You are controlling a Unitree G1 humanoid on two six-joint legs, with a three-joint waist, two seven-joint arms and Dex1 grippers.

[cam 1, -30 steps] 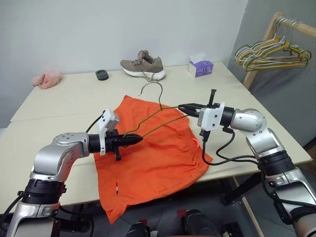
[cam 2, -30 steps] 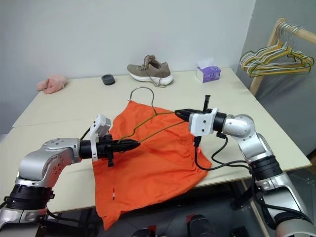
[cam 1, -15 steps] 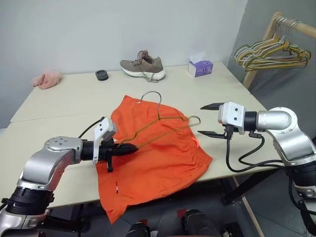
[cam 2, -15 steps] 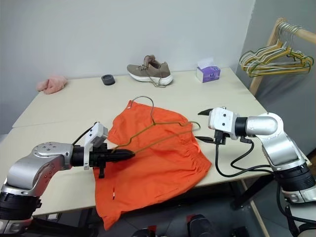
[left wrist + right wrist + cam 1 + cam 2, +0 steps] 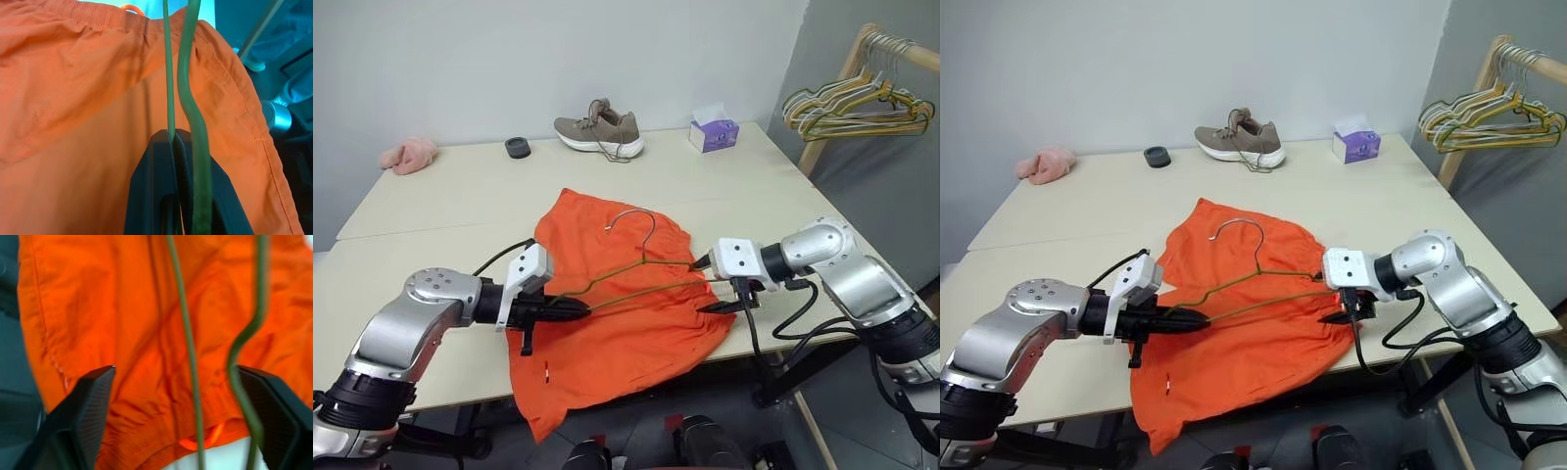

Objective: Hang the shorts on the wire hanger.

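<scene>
Shorts [image 5: 617,313], soft crumpled orange, drape over the bench's [image 5: 431,196] front edge.
Left gripper [image 5: 579,307] clenches the thin olive wire hanger [image 5: 641,269]; right gripper [image 5: 710,286] jaws released.

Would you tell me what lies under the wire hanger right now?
The shorts lie spread under the wire hanger, which the left gripper pinches at one end. The table beneath the fabric is covered.

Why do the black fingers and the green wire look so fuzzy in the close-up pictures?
Right wrist view: the fingers and hanger are soft and smeared, too near the lens, over the shorts. Left wrist view: the wire nearest the lens blurs; the shorts' waistband looks sharper. Eye views: even light, soft shadows on the table, everything crisp.
</scene>
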